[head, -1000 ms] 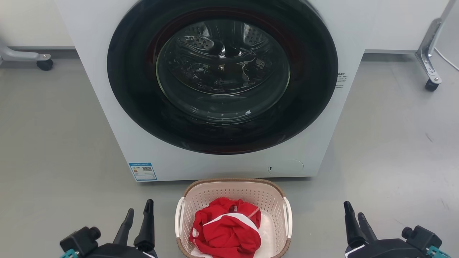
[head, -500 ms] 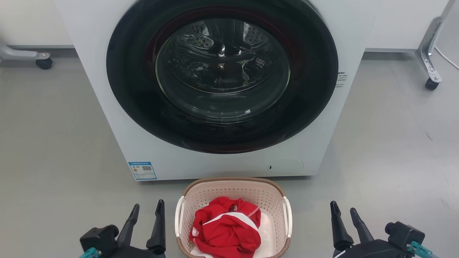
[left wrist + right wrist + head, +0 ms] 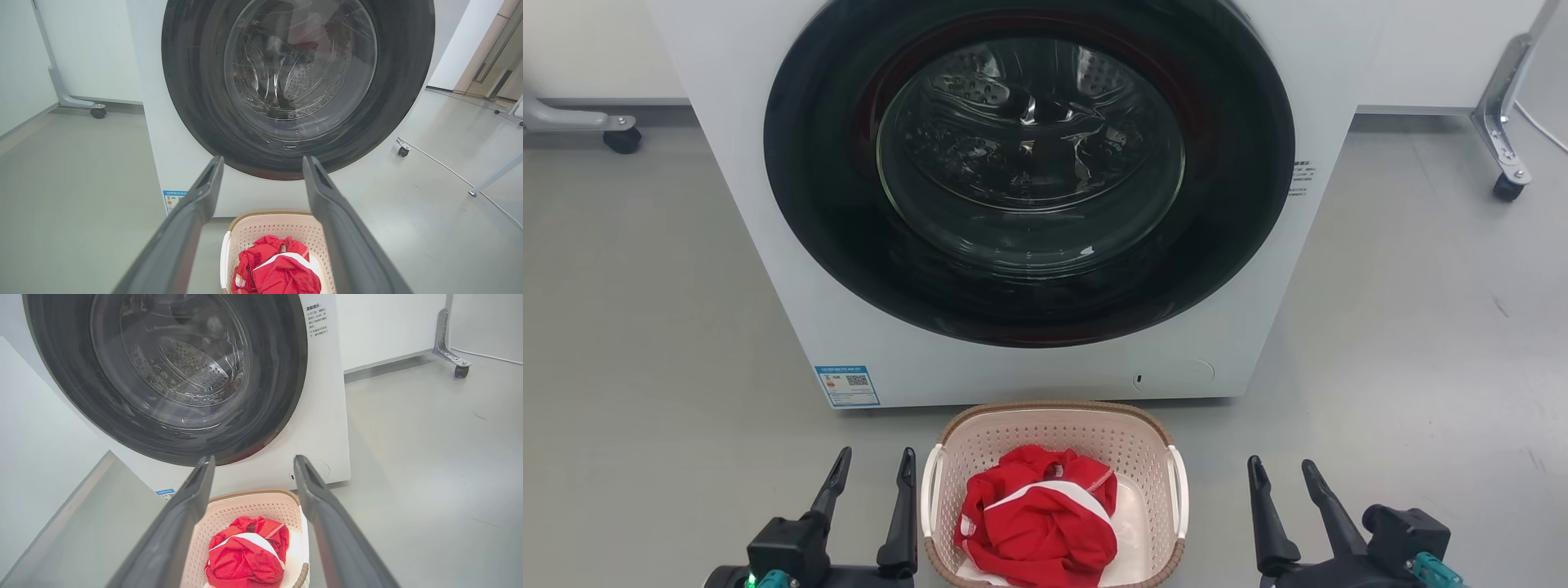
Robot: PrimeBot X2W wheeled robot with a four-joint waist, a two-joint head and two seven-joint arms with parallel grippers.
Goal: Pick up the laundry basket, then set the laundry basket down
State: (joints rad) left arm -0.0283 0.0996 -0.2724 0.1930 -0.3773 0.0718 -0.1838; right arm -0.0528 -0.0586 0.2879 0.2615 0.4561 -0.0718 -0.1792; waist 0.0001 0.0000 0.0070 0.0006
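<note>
The laundry basket [image 3: 1013, 437] stands on the floor just in front of the washer, a pale perforated tub with a brown rim and white side handles. A red and white garment [image 3: 1037, 523] lies bunched inside it. My left gripper [image 3: 876, 453] is open, its inner finger close beside the basket's left handle [image 3: 929, 490]. Off to the basket's right, my right gripper [image 3: 1281, 462] is open, a clear gap from the right handle [image 3: 1181, 490]. In the left wrist view the open left gripper [image 3: 263, 160] frames the basket [image 3: 265, 228]; the right gripper [image 3: 253, 458] likewise frames the basket [image 3: 253, 506].
A white front-loading washer [image 3: 768, 204] with a shut round dark door [image 3: 1029, 171] rises right behind the basket. Metal frame legs on casters stand at the far left [image 3: 623, 139] and far right [image 3: 1507, 189]. Grey floor [image 3: 1405, 343] spreads on both sides.
Both grippers have moved inward toward the basket's sides, and each pair of fingers is still wide open. The basket and garment have not moved.
</note>
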